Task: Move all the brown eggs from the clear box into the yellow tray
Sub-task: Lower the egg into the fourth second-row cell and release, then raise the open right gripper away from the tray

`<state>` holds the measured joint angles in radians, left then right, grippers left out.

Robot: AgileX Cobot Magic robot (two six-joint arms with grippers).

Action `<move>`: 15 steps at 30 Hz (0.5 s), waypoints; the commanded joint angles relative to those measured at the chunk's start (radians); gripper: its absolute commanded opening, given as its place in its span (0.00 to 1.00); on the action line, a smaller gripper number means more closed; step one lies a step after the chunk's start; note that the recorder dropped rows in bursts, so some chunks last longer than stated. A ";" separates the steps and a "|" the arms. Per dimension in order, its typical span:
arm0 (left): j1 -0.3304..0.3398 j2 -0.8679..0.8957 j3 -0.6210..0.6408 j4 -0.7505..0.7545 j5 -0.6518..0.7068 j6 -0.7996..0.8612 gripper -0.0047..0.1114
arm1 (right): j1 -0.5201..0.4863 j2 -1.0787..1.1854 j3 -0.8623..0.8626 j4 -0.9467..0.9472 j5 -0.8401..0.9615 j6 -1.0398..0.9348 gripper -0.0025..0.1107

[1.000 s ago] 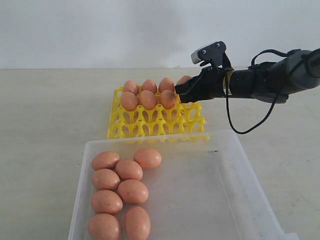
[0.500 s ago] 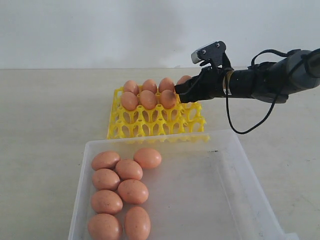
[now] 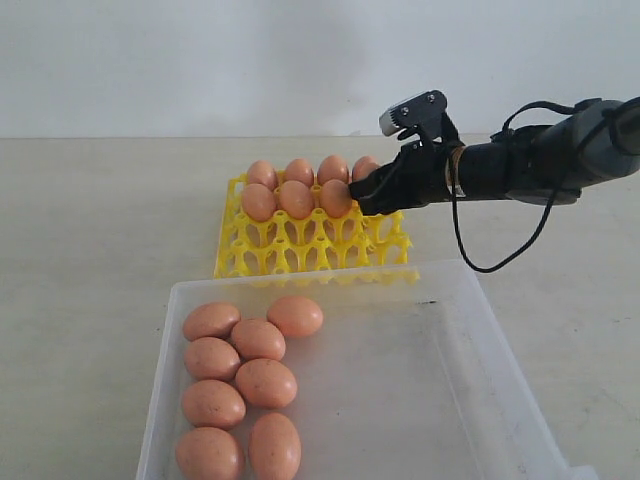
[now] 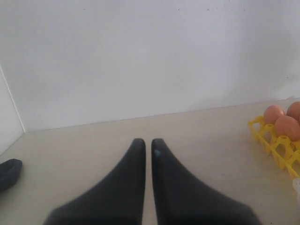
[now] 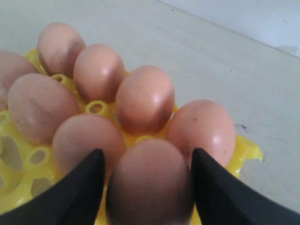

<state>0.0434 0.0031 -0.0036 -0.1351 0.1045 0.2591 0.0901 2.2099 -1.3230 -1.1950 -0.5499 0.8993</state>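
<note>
- Right arm reaches in almost level from the right, wrist over the right edge of the yellow tray.
- Right gripper: fingers spread either side of one egg seated in the second row's end cup. Can't tell if the pads touch it.
- Left gripper: fingers pressed nearly together, nothing between them, pointing across the bare table.
- Brown eggs: eight fill the tray's two far rows, eight lie loose on the left side of the clear box.
</note>
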 commanded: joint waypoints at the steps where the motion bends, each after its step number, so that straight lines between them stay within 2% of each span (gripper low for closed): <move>1: -0.006 -0.003 0.004 -0.003 -0.002 0.003 0.08 | 0.000 -0.002 -0.005 0.001 0.001 0.012 0.52; 6: -0.006 -0.003 0.004 -0.003 -0.004 0.003 0.08 | 0.000 -0.004 -0.005 0.001 0.001 0.020 0.52; 10: -0.006 -0.003 0.004 -0.003 -0.004 0.003 0.08 | 0.000 -0.049 -0.005 -0.013 0.001 0.225 0.52; 12: -0.006 -0.003 0.004 -0.003 -0.004 0.003 0.08 | 0.000 -0.077 -0.005 -0.056 0.001 0.313 0.48; 15: -0.006 -0.003 0.004 -0.003 -0.002 0.003 0.08 | 0.000 -0.137 -0.005 -0.191 0.001 0.457 0.36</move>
<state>0.0434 0.0031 -0.0036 -0.1351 0.1045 0.2591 0.0901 2.1326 -1.3230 -1.2665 -0.5450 1.2239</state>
